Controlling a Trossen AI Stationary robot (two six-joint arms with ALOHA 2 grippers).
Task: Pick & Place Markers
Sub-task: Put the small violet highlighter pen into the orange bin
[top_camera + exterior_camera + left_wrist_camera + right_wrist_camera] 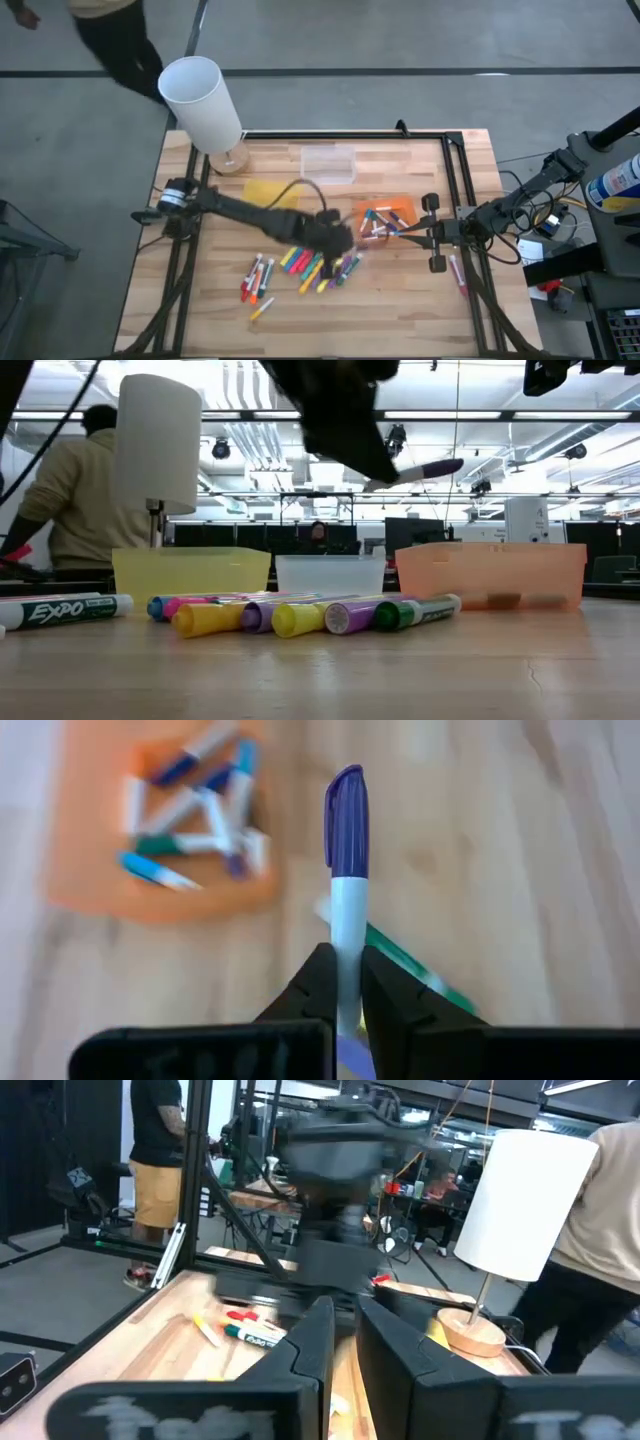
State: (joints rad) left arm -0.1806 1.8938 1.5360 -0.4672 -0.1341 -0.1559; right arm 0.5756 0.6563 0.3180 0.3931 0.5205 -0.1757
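My left gripper (347,995) is clamped on a purple-capped marker (346,850), gripping the white barrel low down with the cap end sticking out ahead; in the low view the pen (425,470) hangs well above the table, slightly tilted. From above, the left gripper (335,238) sits between the loose pile of markers (315,268) on the wood and the orange tray (398,206), which already holds several pens. I judge the marker light and rigid, but its smooth plastic barrel is slick, so a pinch near one end could let it pivot; a hold nearer the middle would be steadier. My right gripper (343,1342) waits at the table's right edge beside the orange tray, fingers nearly together and holding nothing. Yellow tray (262,192) and clear tray (329,163) lie farther back, near a lamp (200,104)
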